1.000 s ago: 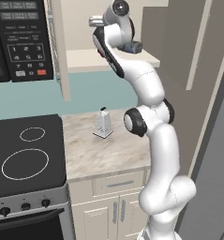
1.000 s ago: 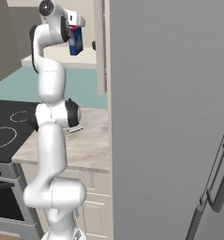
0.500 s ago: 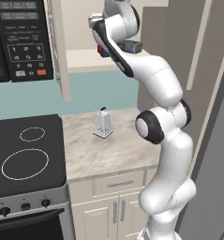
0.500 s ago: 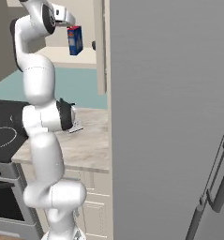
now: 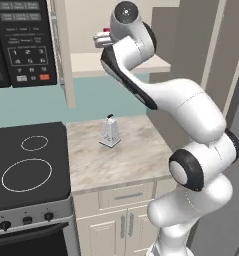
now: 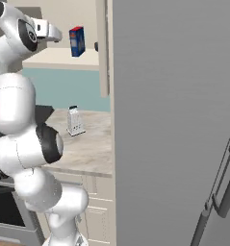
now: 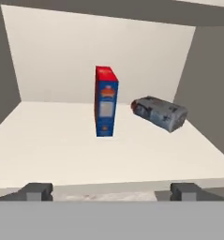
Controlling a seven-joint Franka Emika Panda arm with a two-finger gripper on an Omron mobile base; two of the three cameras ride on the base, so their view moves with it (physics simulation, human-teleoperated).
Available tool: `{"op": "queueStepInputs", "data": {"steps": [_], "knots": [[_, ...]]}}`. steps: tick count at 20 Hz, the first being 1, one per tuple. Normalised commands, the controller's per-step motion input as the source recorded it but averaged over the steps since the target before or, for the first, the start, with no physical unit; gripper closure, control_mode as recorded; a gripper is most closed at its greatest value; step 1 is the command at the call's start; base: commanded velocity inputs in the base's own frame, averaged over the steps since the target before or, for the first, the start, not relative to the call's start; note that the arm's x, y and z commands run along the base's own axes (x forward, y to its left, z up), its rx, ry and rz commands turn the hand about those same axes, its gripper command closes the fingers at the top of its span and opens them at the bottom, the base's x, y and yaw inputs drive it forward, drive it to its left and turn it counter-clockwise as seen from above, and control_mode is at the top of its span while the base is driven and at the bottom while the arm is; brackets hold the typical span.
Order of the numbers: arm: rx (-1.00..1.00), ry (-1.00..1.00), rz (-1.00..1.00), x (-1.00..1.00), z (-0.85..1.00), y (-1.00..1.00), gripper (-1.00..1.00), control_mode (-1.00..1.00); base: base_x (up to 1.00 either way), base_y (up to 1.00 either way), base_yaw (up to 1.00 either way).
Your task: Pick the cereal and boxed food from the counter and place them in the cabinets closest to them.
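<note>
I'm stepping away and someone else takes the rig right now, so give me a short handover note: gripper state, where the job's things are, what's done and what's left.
Gripper: open, empty, just outside the front edge of the wall cabinet shelf.
Boxed food: the small blue box stands upright on that shelf, free of the fingers, beside a grey canister lying on its side; the two are apart.
Counter: a metal grater stands on it next to the stove top.
Done: boxed food is in the cabinet.
Left: the cereal; none of the views shows it, so it has to be found, picked up and shelved in its nearest cabinet.
</note>
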Motion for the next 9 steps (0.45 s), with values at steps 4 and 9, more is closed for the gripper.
{"op": "queueStepInputs", "data": {"steps": [4, 9], "knots": [[0.0, -0.23, -0.02, -1.0, -0.05, 0.01, -1.0, -1.0, 0.0, 0.0, 0.0], [0.0, -0.25, -0.04, -1.0, 0.0, 0.0, -1.0, -1.0, 0.0, 0.0, 0.0]]}}
